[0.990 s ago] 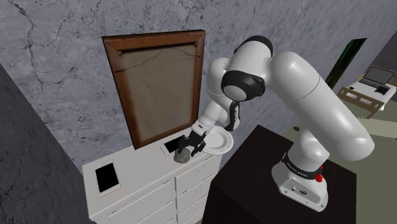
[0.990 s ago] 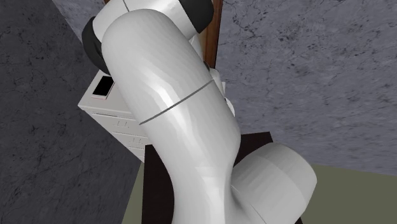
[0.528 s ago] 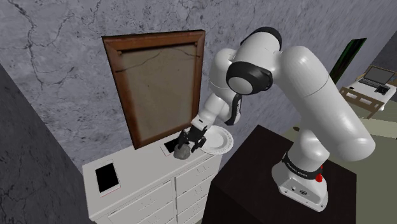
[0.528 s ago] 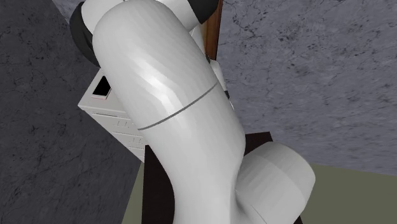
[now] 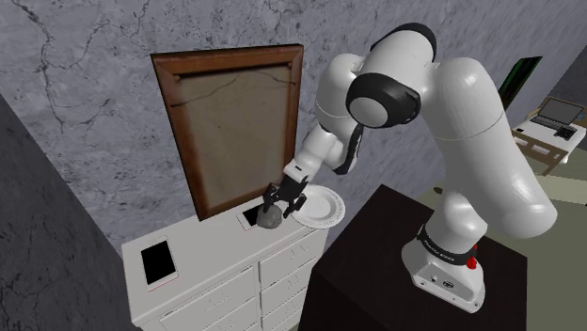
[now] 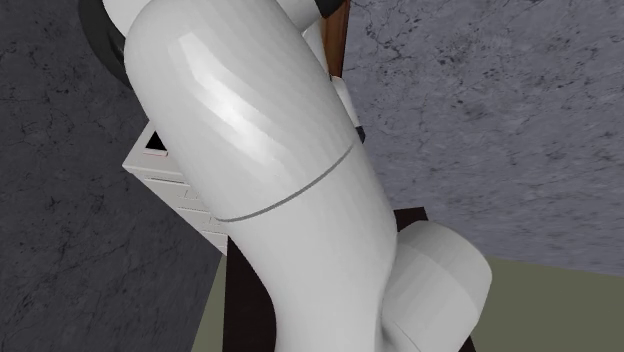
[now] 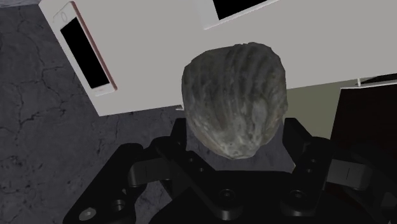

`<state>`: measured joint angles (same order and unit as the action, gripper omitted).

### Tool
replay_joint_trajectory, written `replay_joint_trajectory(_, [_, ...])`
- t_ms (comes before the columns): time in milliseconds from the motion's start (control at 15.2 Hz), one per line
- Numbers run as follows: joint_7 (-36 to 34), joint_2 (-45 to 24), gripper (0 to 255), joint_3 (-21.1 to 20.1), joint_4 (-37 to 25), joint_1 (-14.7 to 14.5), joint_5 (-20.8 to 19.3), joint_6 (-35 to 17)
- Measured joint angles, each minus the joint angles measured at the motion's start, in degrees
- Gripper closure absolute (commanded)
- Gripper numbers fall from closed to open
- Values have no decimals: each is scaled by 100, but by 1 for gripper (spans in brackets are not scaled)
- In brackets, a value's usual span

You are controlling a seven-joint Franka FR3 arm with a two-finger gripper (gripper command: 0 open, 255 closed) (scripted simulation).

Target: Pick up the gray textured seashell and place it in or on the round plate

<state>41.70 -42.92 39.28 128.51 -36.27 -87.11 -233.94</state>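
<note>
The grey ribbed seashell [image 5: 270,219] hangs just above the white dresser top [image 5: 202,254], clasped in my black gripper [image 5: 277,209], which is shut on it. In the wrist view the seashell [image 7: 234,95] bulges out between the two fingers of the gripper [image 7: 236,130], with the dresser top [image 7: 159,63] close beneath it. The round white plate [image 5: 331,214] lies on the dresser's corner, close beside the shell toward the shoulder view's right.
A pink-edged phone [image 5: 158,262] lies near the dresser's other end, also in the wrist view as the phone [image 7: 86,54]. A second dark-screened device [image 5: 250,216] lies behind the shell. A brown-framed mirror [image 5: 235,127] leans on the wall. The black stand [image 5: 376,254] adjoins the dresser.
The arm's elbow has swung upward and the gripper has risen a little, lifting the seashell off the dresser top. The grip has stayed the same.
</note>
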Motion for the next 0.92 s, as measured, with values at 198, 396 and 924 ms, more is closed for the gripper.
replay_joint_trajectory(198, [-87, 146, 255, 116, 53, -24, -177, -24])
replay_joint_trajectory(396, [200, 174, 255, 302, 215, 213, -342, -212])
replay_joint_trajectory(924, [1071, 52, 255, 862, 416, 1102, -963, -855])
